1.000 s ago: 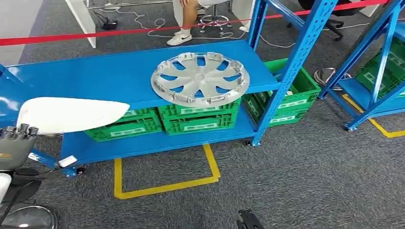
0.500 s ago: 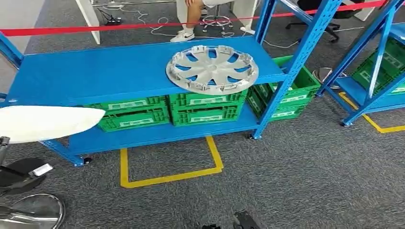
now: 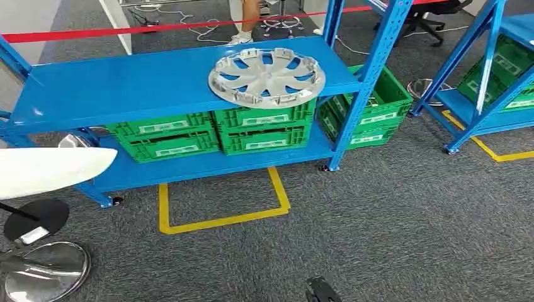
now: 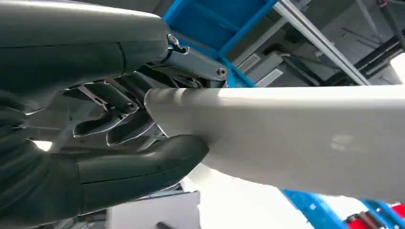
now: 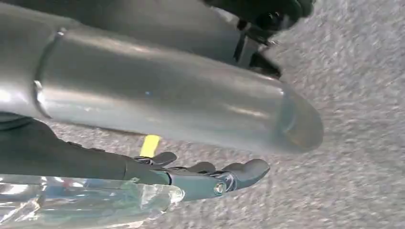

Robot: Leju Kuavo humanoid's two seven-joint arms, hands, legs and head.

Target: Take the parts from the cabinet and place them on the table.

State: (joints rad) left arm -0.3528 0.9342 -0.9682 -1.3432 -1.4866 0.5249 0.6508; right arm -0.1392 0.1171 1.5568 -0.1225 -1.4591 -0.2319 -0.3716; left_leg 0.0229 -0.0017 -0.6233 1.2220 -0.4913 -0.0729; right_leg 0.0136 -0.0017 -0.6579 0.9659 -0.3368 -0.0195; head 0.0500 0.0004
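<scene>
Head view shows a white panel [image 3: 53, 168] at the near left, carried low in front of the blue rack [image 3: 126, 88]. Left wrist view shows the left hand [image 4: 110, 143] gripping this panel [image 4: 296, 133] at its edge, thumb on one face and fingers on the other. Right wrist view shows the right hand [image 5: 210, 176] hanging over the grey carpet [image 5: 353, 95], fingers apart and holding nothing. A silver hubcap [image 3: 267, 77] lies flat on the rack's upper shelf, toward its right end, with green crates [image 3: 214, 132] on the shelf below. The step in hand appears to be carrying the panel to the table, which cannot be located from these views. Keep the panel level, maintain the grip and keep its free end away from the rack posts while turning. White labels are fixed to the crate fronts; their print is too small to read.
</scene>
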